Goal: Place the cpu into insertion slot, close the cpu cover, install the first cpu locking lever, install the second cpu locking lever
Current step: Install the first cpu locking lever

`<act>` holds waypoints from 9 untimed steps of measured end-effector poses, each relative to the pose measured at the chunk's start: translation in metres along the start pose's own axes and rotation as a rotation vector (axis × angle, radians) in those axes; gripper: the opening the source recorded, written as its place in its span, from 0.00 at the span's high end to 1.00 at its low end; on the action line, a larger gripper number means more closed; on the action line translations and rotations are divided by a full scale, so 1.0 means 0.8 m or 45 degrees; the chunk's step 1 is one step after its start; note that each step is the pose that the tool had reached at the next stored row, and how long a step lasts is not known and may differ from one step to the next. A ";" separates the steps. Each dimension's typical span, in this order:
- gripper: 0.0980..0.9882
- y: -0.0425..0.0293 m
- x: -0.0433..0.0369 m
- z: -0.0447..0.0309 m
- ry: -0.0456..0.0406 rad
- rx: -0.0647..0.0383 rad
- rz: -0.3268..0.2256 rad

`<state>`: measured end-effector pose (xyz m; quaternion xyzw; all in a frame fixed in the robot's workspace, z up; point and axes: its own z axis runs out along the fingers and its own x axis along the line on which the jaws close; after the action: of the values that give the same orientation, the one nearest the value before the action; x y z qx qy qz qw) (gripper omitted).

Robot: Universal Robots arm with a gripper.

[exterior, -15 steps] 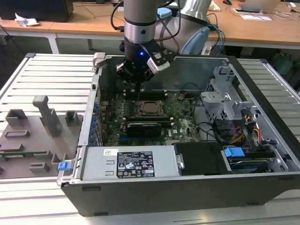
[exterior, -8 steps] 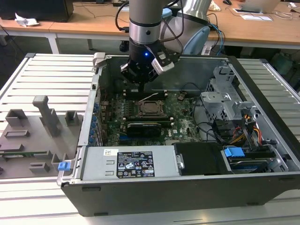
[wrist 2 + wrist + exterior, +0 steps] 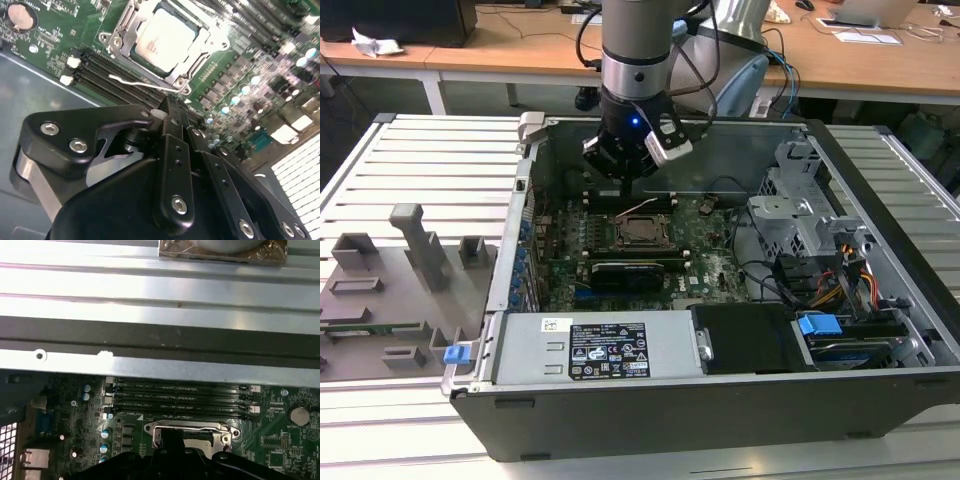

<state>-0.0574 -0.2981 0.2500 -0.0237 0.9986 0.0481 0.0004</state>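
Cpu (image 3: 162, 40), flat, square and dull silver, lies in your insertion slot (image 3: 642, 231) on the green motherboard (image 3: 255, 95). Around it the cpu cover (image 3: 122, 37), a thin bright metal frame, sits closed. A slim wire locking lever (image 3: 137, 82) stands raised, slanting away from the frame over the long black memory slots (image 3: 180, 395). Your black gripper (image 3: 167, 112) hangs just above them, fingers pressed together on nothing.

cpu (image 3: 165, 37) in insertion slot (image 3: 131, 15), cpu cover (image 3: 186, 67) closed over it; tool (image 3: 623, 186) just above.
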 end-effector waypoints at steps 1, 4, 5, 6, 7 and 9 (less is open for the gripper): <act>0.99 -0.0003 0.000 0.0006 -0.001 -0.016 0.005; 0.99 -0.0008 -0.001 0.0052 -0.003 -0.017 0.021; 0.99 -0.0010 -0.002 0.0063 -0.003 -0.017 0.025; 0.99 -0.0015 -0.008 0.0080 -0.003 -0.017 0.026; 0.99 -0.0017 -0.011 0.0091 -0.003 -0.017 0.025; 0.99 -0.0021 -0.016 0.0113 -0.003 -0.017 0.025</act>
<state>-0.0442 -0.2983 0.2409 -0.0139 0.9984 0.0548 0.0010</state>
